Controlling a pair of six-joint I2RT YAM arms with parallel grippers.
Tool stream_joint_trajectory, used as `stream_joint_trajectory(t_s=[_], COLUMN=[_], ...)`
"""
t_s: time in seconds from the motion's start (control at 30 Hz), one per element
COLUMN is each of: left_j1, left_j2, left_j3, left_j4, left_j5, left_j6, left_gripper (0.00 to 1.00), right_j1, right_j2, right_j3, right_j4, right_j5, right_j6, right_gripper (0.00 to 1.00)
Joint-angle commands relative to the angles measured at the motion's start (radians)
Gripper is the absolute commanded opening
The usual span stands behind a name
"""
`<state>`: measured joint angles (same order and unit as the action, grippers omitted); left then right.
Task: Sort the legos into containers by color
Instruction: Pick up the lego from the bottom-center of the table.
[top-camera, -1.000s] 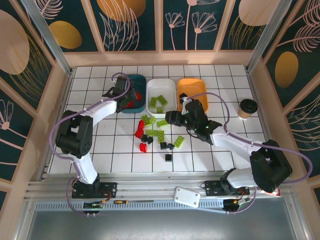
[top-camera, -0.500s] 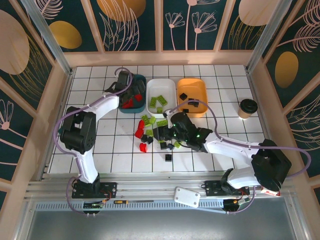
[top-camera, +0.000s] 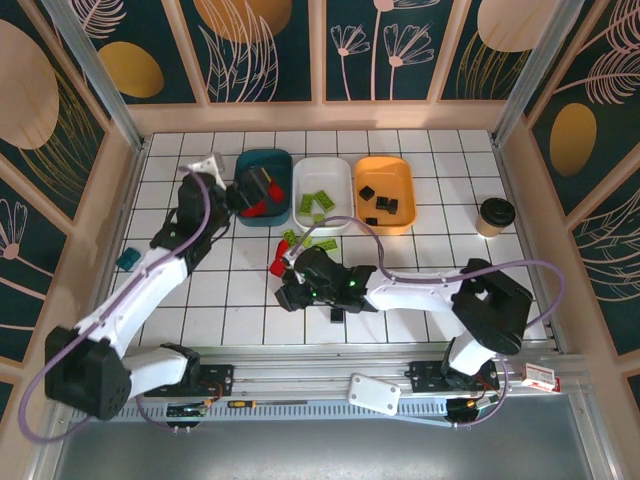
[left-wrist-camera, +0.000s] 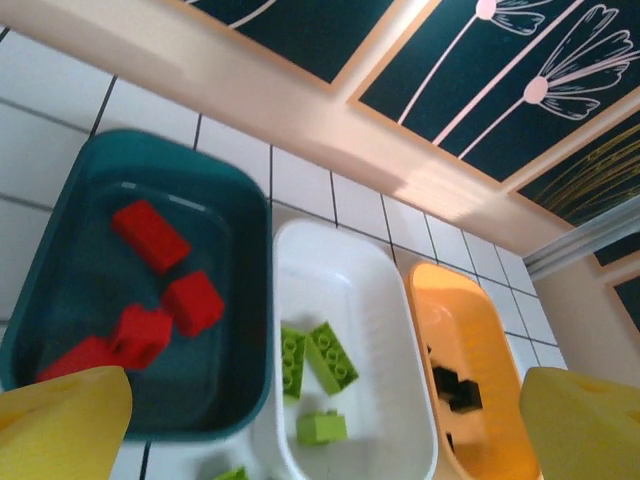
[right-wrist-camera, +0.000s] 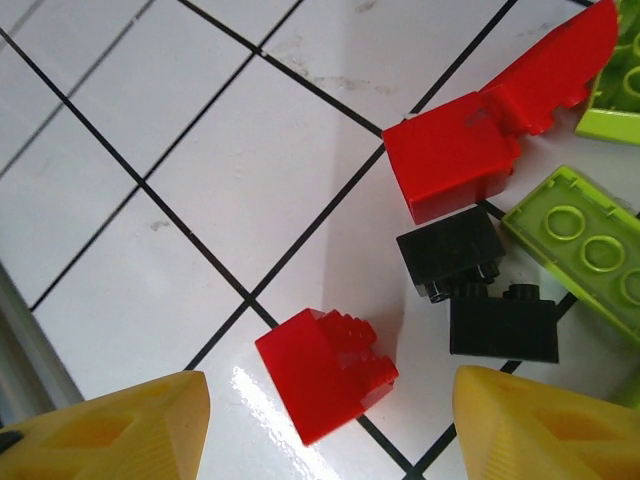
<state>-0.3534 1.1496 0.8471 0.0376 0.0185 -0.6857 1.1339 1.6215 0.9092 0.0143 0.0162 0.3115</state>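
**At the loose pile: right hand straddles a red brick, neighbours crowd it**

Near the middle of the bench (top-camera: 200, 300), the right hand (right-wrist-camera: 330, 425) hangs low with fingers apart and nothing clamped. A small red plastic brick (right-wrist-camera: 325, 375) lies between them. The left hand (left-wrist-camera: 320, 430) hovers by the tray row, fingers wide apart, empty.

Sorted so far:
- red bricks (left-wrist-camera: 150, 235) in the dark teal plastic tray (left-wrist-camera: 70, 270)
- lime green bricks (left-wrist-camera: 330, 355) in the white tray (left-wrist-camera: 390, 300)
- black bricks (left-wrist-camera: 455, 385) in the orange tray (left-wrist-camera: 430, 310)

More of all three colours lie loose on the tiles.

Risks: the small red brick sits skewed to the fingers, so closing on it could twist it or squirt it out. Two loose black bricks (right-wrist-camera: 450, 250) lie near one finger. Drifting that way may drag one along into the wrong tray. Carrying red to the teal tray heads toward the left hand, so there is a collision chance.

Room: there are open tiles left of the pile. The trays nearly touch each other and the wooden back wall (top-camera: 320, 118) is close behind. An overshoot would likely hit wood or a neighbouring tray.
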Motion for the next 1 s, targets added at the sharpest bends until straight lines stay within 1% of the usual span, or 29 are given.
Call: stream_joint_trajectory(t_s=[0.0,0.17,0.33,0.4,0.43,0.47,0.6,0.67,0.77,0.87,0.97], left_j1=[0.002,0.002,0.002,0.002,0.002,0.002,0.002,0.002,0.003,0.002,0.002], left_j2=[-0.116,-0.267,-0.332,-0.327,-0.320,-0.312,-0.298,-0.303,-0.319,-0.362,-0.397], left_j3=[-0.116,-0.209,-0.253,-0.256,-0.258,-0.257,-0.252,-0.252,-0.250,-0.253,-0.262], left_j4=[-0.030,-0.126,-0.155,-0.163,-0.163,-0.163,-0.165,-0.166,-0.186,-0.209,-0.224], left_j5=[0.018,-0.005,-0.016,-0.018,-0.019,-0.017,-0.021,-0.029,-0.053,-0.088,-0.110], left_j6=[-0.034,-0.028,-0.037,-0.039,-0.038,-0.039,-0.041,-0.041,-0.041,-0.040,-0.046], left_gripper=[0.98,0.98,0.99,0.99,0.98,0.98,0.99,0.98,0.99,0.98,0.98], right_j1=[0.007,0.015,0.021,0.023,0.023,0.023,0.018,0.008,-0.025,-0.085,-0.168], right_j2=[0.043,0.107,0.131,0.141,0.143,0.142,0.122,0.107,0.073,0.031,0.038], right_j3=[0.058,0.104,0.110,0.111,0.111,0.110,0.106,0.109,0.120,0.159,0.242], right_j4=[-0.037,-0.069,-0.077,-0.083,-0.086,-0.085,-0.067,-0.056,-0.036,-0.016,0.013], right_j5=[0.054,0.050,0.005,0.004,0.003,-0.025,-0.034,-0.051,-0.088,-0.097,-0.098], right_j6=[-0.050,-0.079,-0.086,-0.086,-0.085,-0.085,-0.087,-0.088,-0.089,-0.099,-0.099], right_gripper=[0.65,0.64,0.58,0.52,0.48,0.43,0.24,0.16,0.09,0.08,0.09])
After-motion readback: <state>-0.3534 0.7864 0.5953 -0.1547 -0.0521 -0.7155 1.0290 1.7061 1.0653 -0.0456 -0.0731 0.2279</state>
